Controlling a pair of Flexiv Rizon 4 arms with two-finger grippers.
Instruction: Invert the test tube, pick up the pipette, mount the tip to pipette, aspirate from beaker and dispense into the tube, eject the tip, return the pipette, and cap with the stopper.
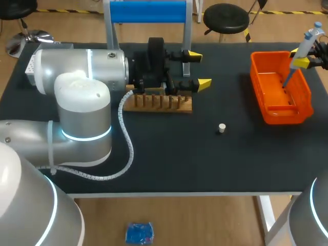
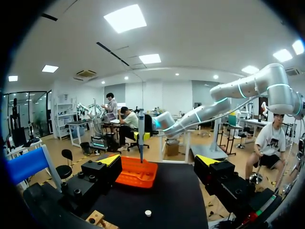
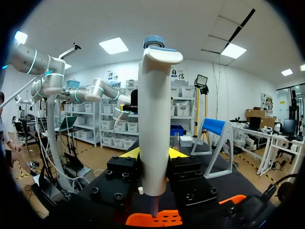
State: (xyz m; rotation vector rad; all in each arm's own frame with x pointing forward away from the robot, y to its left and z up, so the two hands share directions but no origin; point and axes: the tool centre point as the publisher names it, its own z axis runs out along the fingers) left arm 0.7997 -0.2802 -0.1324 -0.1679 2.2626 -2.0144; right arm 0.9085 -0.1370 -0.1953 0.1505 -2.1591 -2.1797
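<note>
Head view: right gripper (image 1: 300,57) is clamping pipette (image 1: 305,44) over orange bin (image 1: 271,117), prob. at tip eject. Left gripper (image 1: 199,69) is hanging open above rack (image 1: 159,105). Stopper (image 1: 221,127) is lying on table (image 1: 179,154); return & capping remaining.

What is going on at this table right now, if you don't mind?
The right gripper holds the pipette upright over the orange bin. The left gripper is open and empty by the wooden rack. A small white stopper lies loose on the table.
</note>
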